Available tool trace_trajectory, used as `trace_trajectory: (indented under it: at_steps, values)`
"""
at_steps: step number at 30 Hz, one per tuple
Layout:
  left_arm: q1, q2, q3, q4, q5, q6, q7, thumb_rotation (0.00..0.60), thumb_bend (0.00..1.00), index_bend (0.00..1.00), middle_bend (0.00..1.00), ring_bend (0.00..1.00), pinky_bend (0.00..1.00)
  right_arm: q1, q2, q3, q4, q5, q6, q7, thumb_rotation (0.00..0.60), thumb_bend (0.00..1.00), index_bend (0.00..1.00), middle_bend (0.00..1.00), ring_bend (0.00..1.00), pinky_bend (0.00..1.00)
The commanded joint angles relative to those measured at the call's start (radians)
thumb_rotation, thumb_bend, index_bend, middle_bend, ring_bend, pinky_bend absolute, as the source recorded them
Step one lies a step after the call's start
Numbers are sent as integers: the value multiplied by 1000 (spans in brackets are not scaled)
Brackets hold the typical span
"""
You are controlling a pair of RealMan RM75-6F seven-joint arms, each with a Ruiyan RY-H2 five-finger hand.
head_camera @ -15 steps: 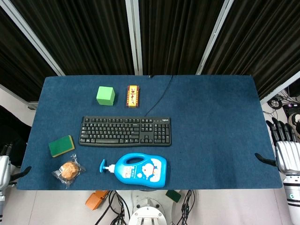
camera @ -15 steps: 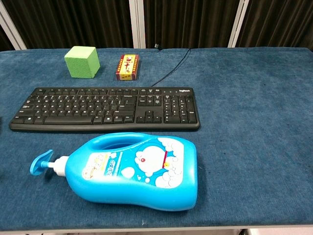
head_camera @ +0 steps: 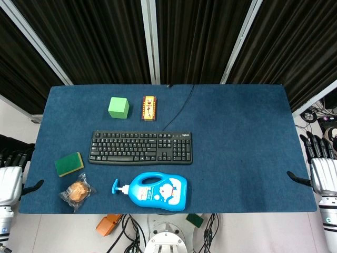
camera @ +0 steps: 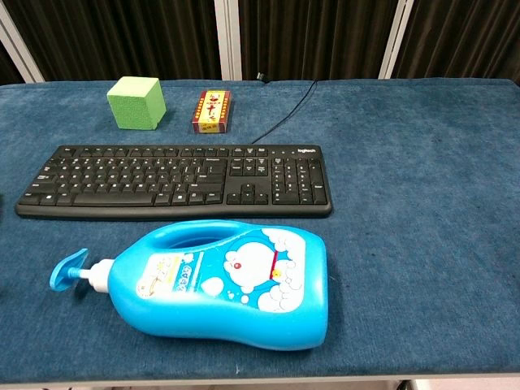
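Left robot hand (head_camera: 10, 179) off the table (head_camera: 237, 147) edge, fingers apart, empty, nearest the green sponge (head_camera: 69, 164) and wrapped bun (head_camera: 79, 191); then keyboard (head_camera: 140, 147), blue bottle (head_camera: 152, 191) lying flat; right robot hand (head_camera: 319, 167) likewise spread, empty.

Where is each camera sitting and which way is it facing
Head view: high above the near edge, looking almost straight down on the blue table; the left hand and right hand show off its two ends, holding nothing.
Chest view: low at the near edge, looking across the table toward the curtain; no part of the robot shows.
Shared: keyboard, blue bottle, green cube, small box.
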Motion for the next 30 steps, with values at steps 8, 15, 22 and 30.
trace_trajectory:
  at_steps: [8, 15, 22, 30]
  values:
    - [-273, -35, -98, -10, 16, -314, -1, 600, 167, 147, 311, 334, 410, -5, -2, -4, -1, 1, 3, -3, 600, 147, 0, 0, 0, 0]
    - [-500, -94, -161, 51, -174, -630, 50, 600, 360, 147, 577, 618, 691, -11, 0, -7, -9, 4, 8, -11, 600, 147, 0, 0, 0, 0]
    - [-671, -175, -157, 116, -377, -829, 115, 600, 605, 190, 871, 883, 851, -15, 1, -7, -8, 19, 4, -12, 600, 147, 0, 0, 0, 0]
    - [-799, -270, -113, 195, -563, -878, 178, 600, 659, 191, 908, 922, 868, -12, -1, -5, -3, 26, -7, -12, 600, 147, 0, 0, 0, 0]
